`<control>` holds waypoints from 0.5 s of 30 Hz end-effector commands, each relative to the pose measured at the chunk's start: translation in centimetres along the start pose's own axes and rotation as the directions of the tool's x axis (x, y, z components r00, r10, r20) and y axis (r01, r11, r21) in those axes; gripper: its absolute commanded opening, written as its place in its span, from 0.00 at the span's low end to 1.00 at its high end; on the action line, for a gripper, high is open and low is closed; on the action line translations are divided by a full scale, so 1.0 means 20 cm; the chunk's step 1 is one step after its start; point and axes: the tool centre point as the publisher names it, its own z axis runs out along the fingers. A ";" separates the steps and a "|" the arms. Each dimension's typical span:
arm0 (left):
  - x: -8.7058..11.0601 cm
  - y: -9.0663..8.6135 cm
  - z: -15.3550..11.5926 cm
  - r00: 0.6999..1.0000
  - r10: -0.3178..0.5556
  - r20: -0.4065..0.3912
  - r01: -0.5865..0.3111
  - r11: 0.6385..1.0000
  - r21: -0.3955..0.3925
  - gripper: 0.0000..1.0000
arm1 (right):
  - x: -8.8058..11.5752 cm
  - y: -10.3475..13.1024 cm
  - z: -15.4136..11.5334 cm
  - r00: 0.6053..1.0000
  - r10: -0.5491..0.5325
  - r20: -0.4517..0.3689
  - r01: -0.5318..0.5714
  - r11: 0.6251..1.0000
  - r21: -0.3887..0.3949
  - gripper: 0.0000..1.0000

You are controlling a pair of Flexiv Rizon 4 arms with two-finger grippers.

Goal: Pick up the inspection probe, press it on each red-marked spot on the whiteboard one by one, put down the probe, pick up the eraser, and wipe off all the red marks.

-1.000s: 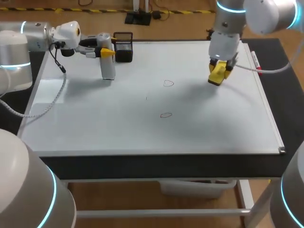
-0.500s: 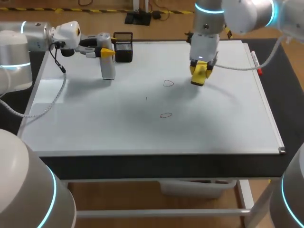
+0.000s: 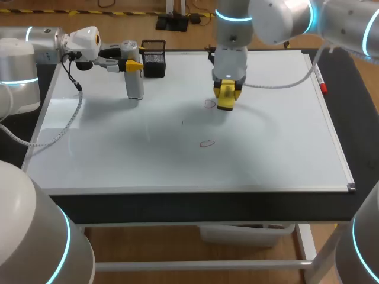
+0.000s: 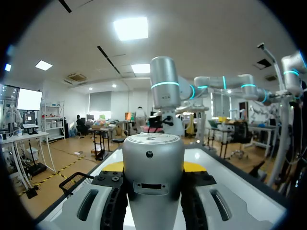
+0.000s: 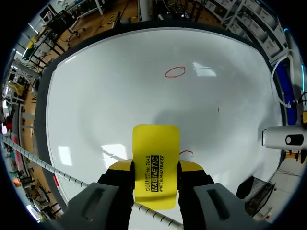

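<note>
Nearest the counter's front edge, the near red ring [image 3: 206, 143] lies alone on the whiteboard [image 3: 106, 154]. Farther back, the right claw [image 3: 225, 94] clamps the yellow eraser [image 3: 225, 105], long axis pointing down at the board. The far red ring [image 3: 209, 103] sits just beside the eraser's tip, toward the left edge, so the first wipe is probably a short slide that way. By the far left corner, the left claw [image 3: 134, 66] grips the upright inspection probe [image 3: 135, 83].

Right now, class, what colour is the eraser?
Yellow, with a black printed band: the eraser shows best in the right wrist view.
</note>
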 end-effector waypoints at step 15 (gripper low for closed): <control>0.00 -0.01 0.00 1.000 0.000 0.001 0.000 1.000 -0.002 0.00 | -0.27 -0.02 0.11 0.993 -0.108 -0.043 0.107 0.994 -0.039 0.00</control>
